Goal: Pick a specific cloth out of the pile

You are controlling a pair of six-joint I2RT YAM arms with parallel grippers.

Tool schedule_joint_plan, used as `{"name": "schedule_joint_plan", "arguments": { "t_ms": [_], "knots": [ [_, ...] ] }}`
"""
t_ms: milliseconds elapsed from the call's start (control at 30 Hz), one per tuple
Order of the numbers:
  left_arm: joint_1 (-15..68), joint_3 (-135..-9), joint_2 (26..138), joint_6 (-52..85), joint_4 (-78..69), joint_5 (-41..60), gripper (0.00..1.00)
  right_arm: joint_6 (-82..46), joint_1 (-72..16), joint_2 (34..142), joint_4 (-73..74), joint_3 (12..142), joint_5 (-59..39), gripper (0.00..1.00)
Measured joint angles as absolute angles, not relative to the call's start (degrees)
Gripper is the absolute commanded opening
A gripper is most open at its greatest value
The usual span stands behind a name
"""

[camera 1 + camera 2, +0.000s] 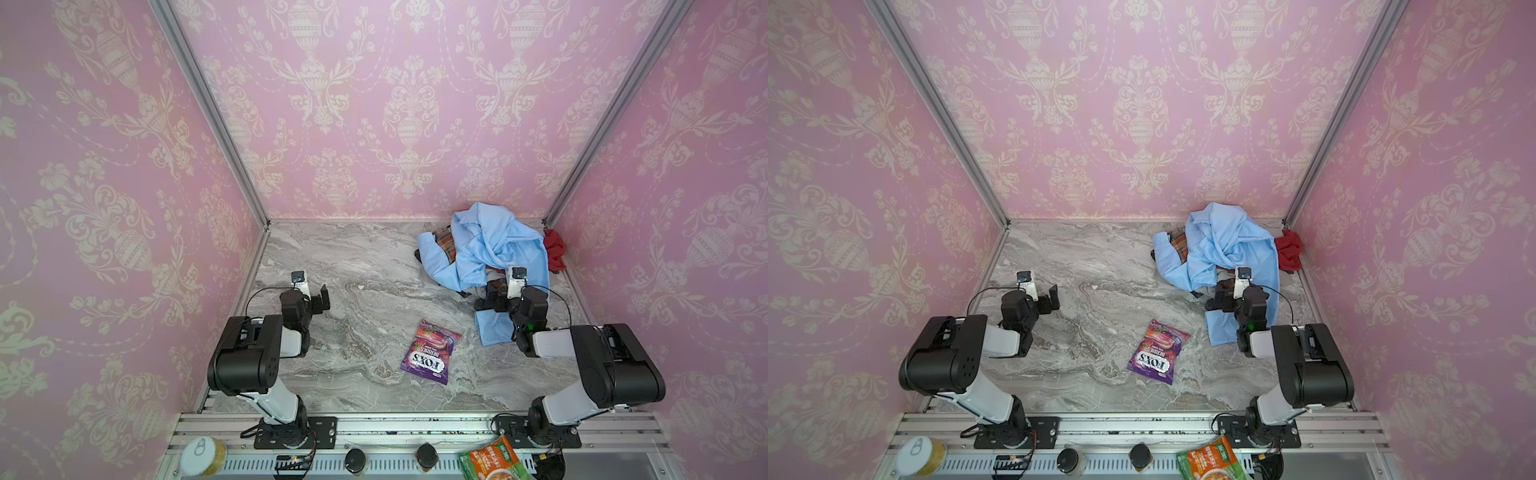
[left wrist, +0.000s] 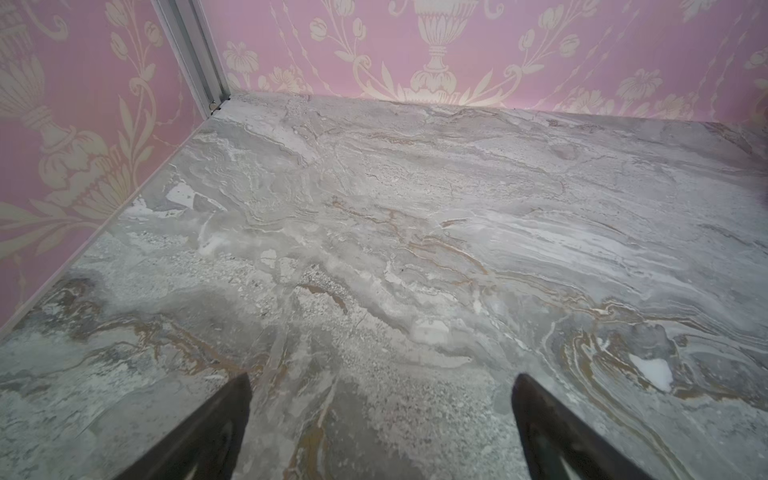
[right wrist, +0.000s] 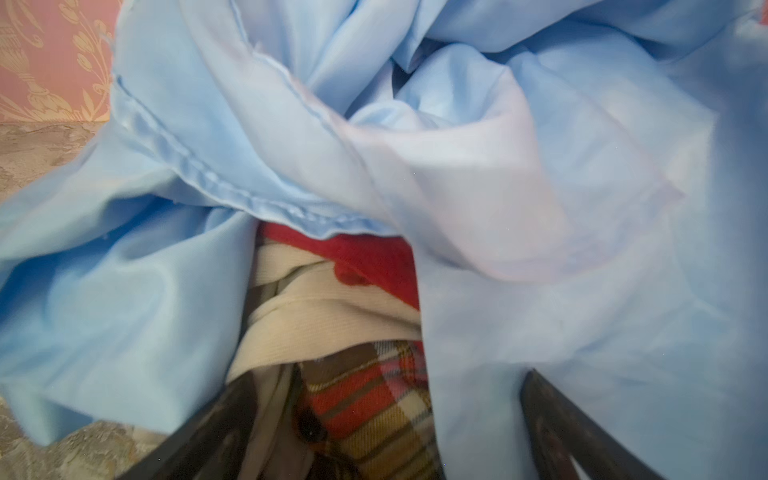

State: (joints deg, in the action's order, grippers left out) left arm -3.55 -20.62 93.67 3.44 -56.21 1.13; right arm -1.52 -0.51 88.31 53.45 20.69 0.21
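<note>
While right tool [image 3: 386, 378] gapes empty at pile [image 1: 494, 245] edge, straddling cloth [image 3: 365, 409] | left tool [image 2: 381, 376] likewise, over tabletop [image 2: 415, 187]

Brightness: both top views evenly and softly lit; pink walls [image 1: 374, 104] pale, a little washed out toward the top of the frame
Shadows: soft-edged dark patches on the worktop [image 1: 365, 266] beneath both arms, lower left and lower right; left wrist view has a diffuse grey shadow at lower centre
Glare: faint sheen on the sweet bag [image 1: 430, 351], centre of the frame
Distortion: wide-angle bend; frame posts [image 1: 212, 112] splay toward the upper corners
Focus: left hand [image 2: 380, 380] a dark blur at the bottom edge; right wrist view soft all over; light blue shirt [image 3: 540, 166] smeared at right; plaid cloth [image 3: 374, 407] and right hand [image 3: 388, 382] fuzzy at bottom
</note>
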Motion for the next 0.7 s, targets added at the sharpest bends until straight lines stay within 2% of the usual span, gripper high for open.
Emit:
{"name": "schedule_joint_plan", "arguments": {
  "t_ms": [700],
  "knots": [
    [-3.57,-20.18,93.67,3.49,-57.67,-1.28,0.99,-1.63,-0.38,88.31,53.45,20.69,-0.25,1.0]
  ]
}}
